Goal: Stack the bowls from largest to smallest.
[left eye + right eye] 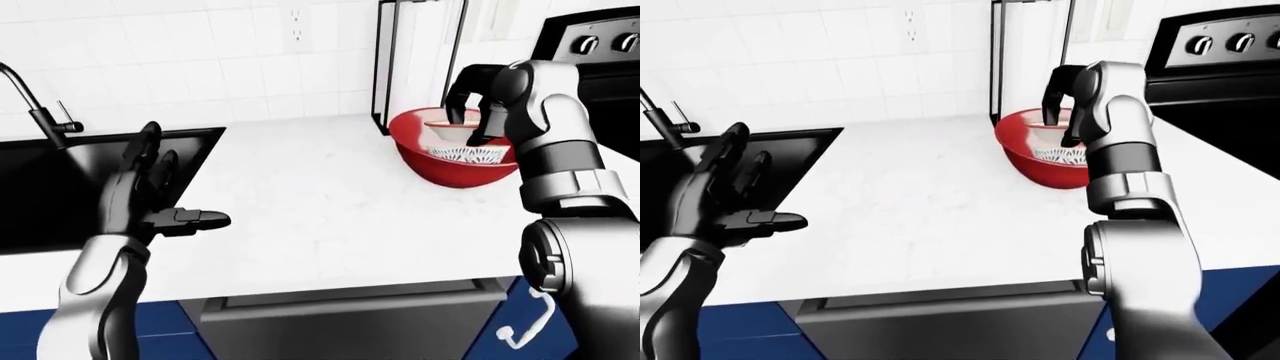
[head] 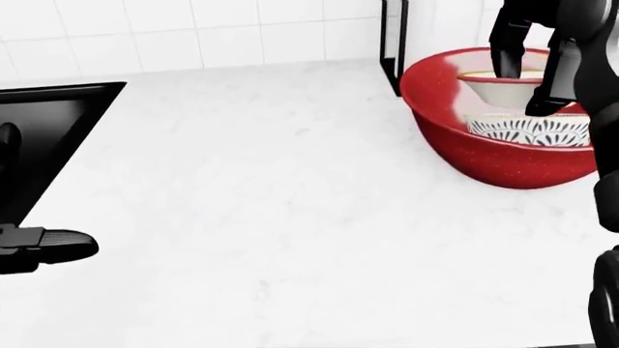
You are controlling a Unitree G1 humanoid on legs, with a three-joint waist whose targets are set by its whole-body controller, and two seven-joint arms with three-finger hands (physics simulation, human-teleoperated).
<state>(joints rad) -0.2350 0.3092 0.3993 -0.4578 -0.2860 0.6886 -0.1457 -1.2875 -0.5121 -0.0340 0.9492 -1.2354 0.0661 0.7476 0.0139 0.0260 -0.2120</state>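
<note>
The white counter [image 2: 271,217] carried the stack toward the right of the head view. The red bowl [image 2: 484,156], the largest, rested on it just beside a dark stand [image 1: 385,67]. Nested inside sat a patterned bowl [image 2: 532,130], and within that a small cream bowl [image 2: 498,85]. The right hand [image 2: 532,65] hung directly above, fingers pointing down around the smallest bowl's rim; whether they gripped it could not be told. The left hand [image 1: 150,195], open and empty, stood well apart near the sink [image 1: 60,187].

White tiled wall [image 1: 200,45], marble counter [image 2: 290,217] (black sink [image 1: 60,187] left), stove [image 1: 1220,45]
</note>
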